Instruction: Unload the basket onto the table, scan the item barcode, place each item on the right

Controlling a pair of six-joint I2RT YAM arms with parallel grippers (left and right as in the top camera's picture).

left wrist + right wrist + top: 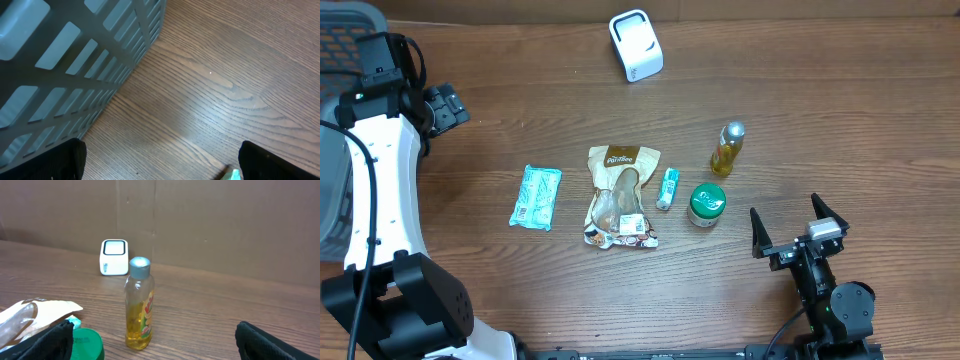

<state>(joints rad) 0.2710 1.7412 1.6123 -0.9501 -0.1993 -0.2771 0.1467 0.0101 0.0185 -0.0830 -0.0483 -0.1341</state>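
A white barcode scanner stands at the back of the table, small in the right wrist view. The items lie mid-table: a teal packet, a brown snack bag, a small tube, a green-lidded jar and an upright bottle of yellow liquid. My right gripper is open near the front right and holds nothing; the bottle and jar lid stand ahead of it. My left gripper is open at the far left, over bare wood.
A grey slatted basket sits at the back left corner, and its wall fills the upper left of the left wrist view. A teal packet corner peeks in beside the left gripper's right finger. A brown wall rises behind the scanner.
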